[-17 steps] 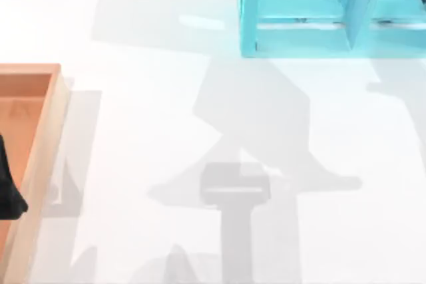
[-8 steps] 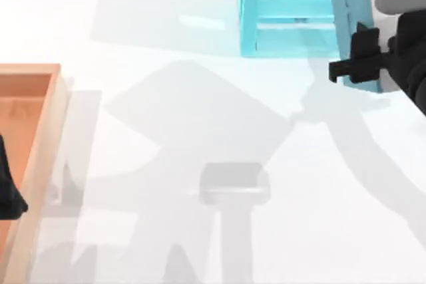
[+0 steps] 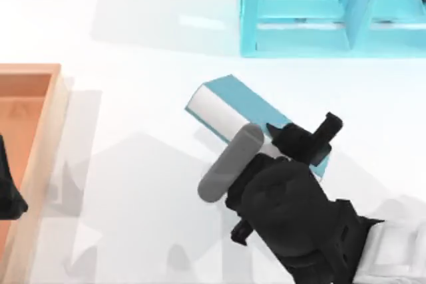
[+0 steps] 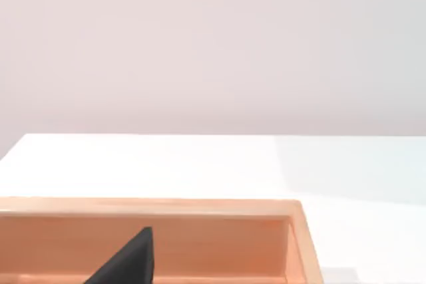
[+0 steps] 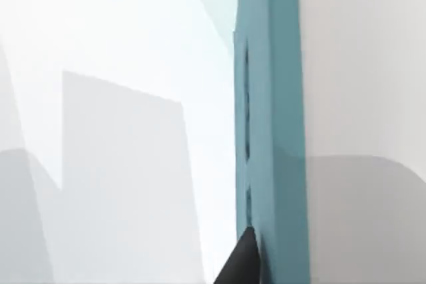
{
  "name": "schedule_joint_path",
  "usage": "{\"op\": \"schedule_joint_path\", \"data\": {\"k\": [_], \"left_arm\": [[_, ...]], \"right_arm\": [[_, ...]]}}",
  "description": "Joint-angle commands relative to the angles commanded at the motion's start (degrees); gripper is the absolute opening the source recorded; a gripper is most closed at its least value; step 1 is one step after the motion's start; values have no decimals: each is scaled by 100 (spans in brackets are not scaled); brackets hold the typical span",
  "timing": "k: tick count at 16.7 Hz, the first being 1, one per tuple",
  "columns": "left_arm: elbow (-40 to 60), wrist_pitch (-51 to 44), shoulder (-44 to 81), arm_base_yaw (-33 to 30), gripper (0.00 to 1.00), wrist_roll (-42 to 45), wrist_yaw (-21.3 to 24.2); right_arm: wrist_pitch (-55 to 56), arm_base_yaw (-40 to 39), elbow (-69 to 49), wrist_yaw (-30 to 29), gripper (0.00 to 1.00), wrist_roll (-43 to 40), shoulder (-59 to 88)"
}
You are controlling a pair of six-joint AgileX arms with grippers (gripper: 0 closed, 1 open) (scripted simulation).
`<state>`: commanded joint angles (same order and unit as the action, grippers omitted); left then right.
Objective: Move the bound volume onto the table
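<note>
Top view: the right gripper (image 3: 293, 139) is over the middle of the table (image 3: 133, 44), pinching the book (image 3: 229, 108) at its near-right end. The book sits tilted, white page edge showing toward the left and teal cover beside it, in front of the cyan shelf (image 3: 299, 11) and well clear of it. I judge that slant comes from being carried by 1 end, so it is probably not yet lying flat, though I cannot tell if any part touches the surface. In the right wrist view, the book (image 5: 269, 98) runs as a teal band beside 1 dark fingertip (image 5: 243, 257).

Half a second ago, the arm was up by the shelf; now arm and book are out over open table.

The left gripper (image 3: 8, 191) is parked over the tray (image 3: 46, 138); I cannot tell whether it is spread.
</note>
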<state>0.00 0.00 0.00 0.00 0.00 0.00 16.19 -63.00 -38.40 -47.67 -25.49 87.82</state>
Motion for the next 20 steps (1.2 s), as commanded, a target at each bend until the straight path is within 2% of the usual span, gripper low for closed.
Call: {"op": "schedule_joint_path", "data": {"k": [4, 8, 20], "left_arm": [[0, 0, 0, 0, 100, 0, 0], [0, 0, 0, 0, 100, 0, 0], [0, 0, 0, 0, 100, 0, 0]], "right_arm": [[-84, -1547, 88, -1247, 0, -1138, 401], [-122, -2465, 135, -1986, 0, -1839, 637], [-358, -2696, 117, -2163, 0, -1761, 633]]}}
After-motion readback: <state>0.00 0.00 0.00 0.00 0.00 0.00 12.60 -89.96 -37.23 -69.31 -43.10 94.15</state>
